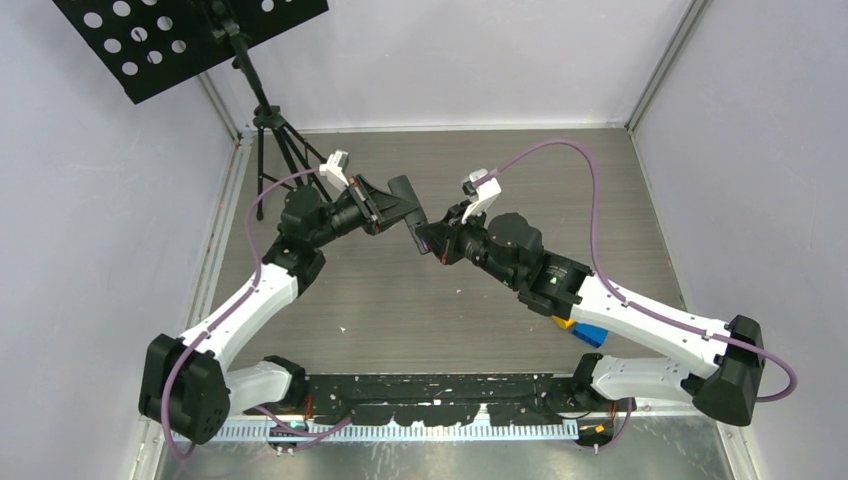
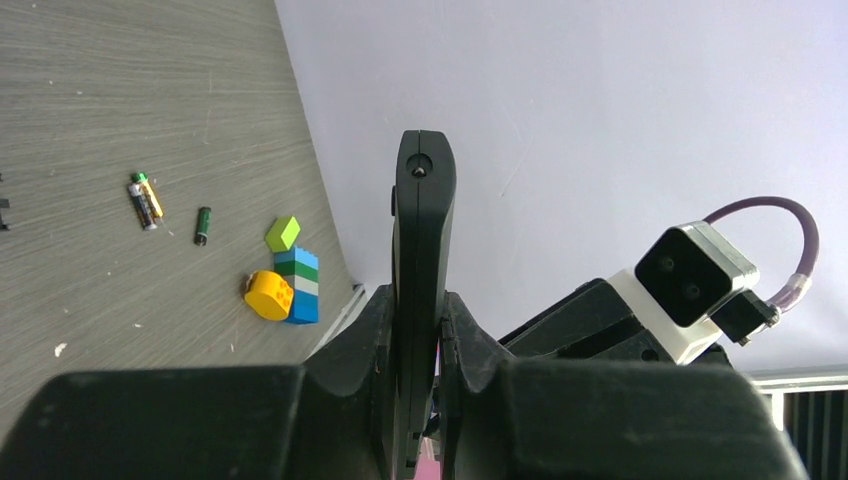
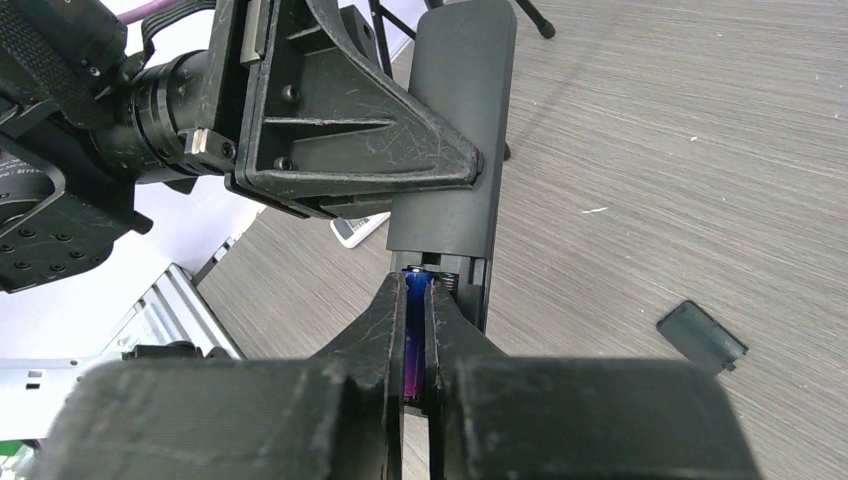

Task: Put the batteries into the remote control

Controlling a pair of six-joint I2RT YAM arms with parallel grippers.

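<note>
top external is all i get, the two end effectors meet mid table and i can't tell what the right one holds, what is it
observer: the right end effector pinches a purple-blue battery, right at the open compartment of the remote.
operator: where's the cover
observer: the right wrist view shows the cover lying flat on the table, apart from the remote.
operator: any spare cells around
observer: yes, the left wrist view shows what look like two gold-and-black batteries side by side and a dark green battery, on the table near the toy blocks.
</note>
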